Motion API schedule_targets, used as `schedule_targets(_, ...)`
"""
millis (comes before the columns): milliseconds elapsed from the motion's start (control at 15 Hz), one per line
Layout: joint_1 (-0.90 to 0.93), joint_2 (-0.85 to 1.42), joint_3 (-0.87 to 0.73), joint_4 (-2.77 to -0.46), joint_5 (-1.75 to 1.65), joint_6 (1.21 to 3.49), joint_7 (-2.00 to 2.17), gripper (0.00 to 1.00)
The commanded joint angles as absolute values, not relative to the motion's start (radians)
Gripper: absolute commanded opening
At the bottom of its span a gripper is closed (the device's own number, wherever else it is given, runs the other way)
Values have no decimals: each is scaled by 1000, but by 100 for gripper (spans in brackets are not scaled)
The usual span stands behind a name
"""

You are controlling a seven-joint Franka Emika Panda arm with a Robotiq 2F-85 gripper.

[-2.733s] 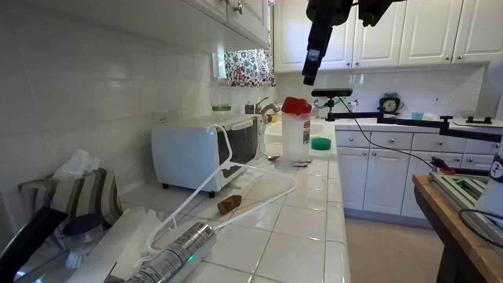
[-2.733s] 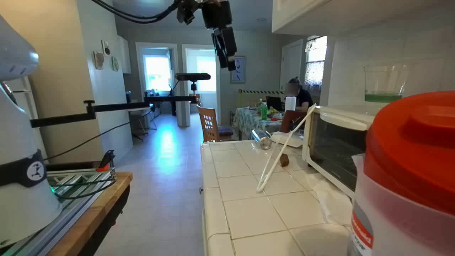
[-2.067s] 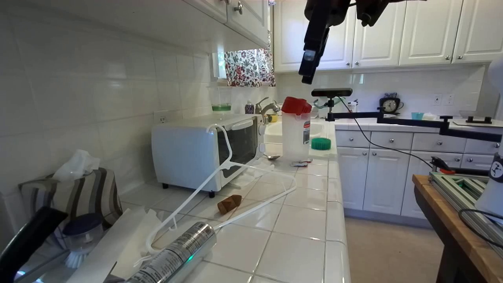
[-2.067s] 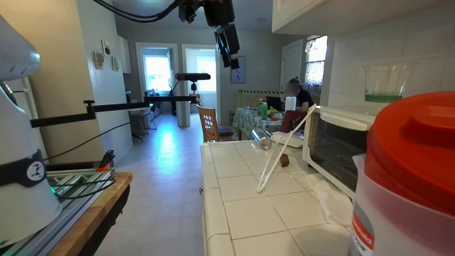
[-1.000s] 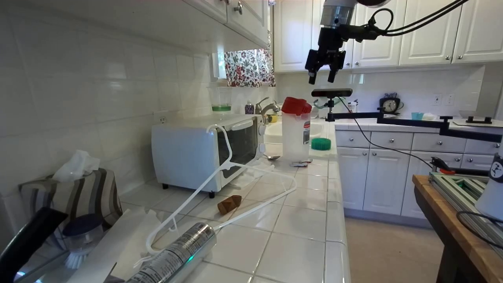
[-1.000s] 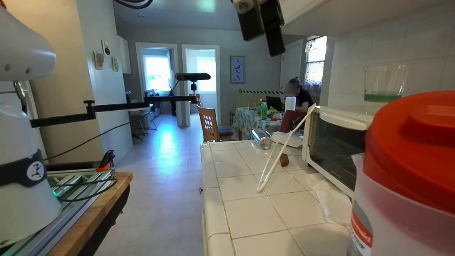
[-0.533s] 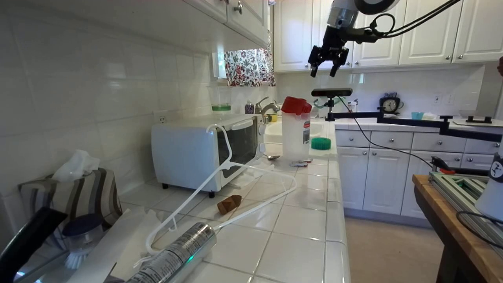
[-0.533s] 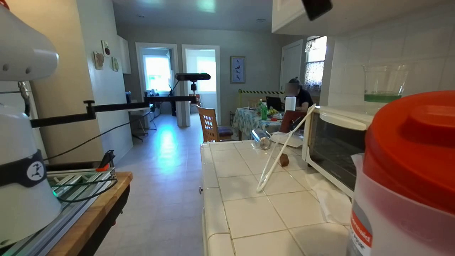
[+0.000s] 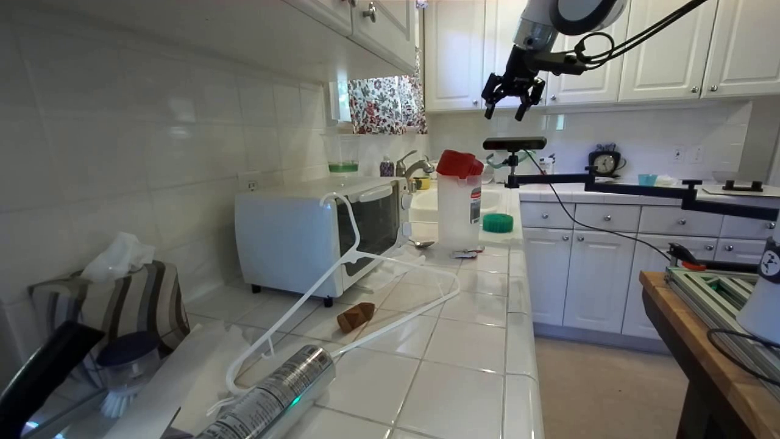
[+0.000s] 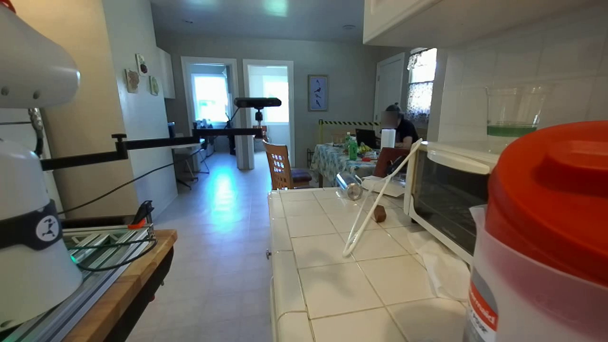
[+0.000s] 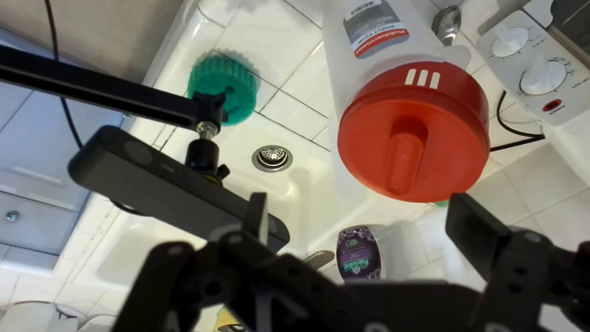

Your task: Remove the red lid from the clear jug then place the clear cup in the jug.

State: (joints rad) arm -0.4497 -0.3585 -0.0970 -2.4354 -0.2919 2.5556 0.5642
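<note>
My black gripper [image 9: 504,114] hangs, fingers spread. At its 1 o'clock in the wrist view, the round red plastic lid [image 11: 414,133] caps the tall translucent plastic jug [image 11: 368,62]; in an exterior view, a clear, green-bottomed cup [image 10: 515,109] stands at the lid's 11 o'clock.

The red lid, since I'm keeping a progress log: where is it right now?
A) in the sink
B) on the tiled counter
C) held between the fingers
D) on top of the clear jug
D: in both exterior views the red lid sits atop the clear jug.
</note>
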Motion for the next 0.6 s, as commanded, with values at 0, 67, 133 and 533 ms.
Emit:
schedule_targets(0, -409, -365, -115, -2445, -249, 2593, 514, 100)
schedule_targets(67, -397, -359, -121, -2447, -239, 2626, 499, 100)
schedule_targets(133, -389, -352, -122, -2445, -234, 2651, 492, 100)
schedule_targets(533, -321, -308, -173, -2446, -69, 2751, 364, 100)
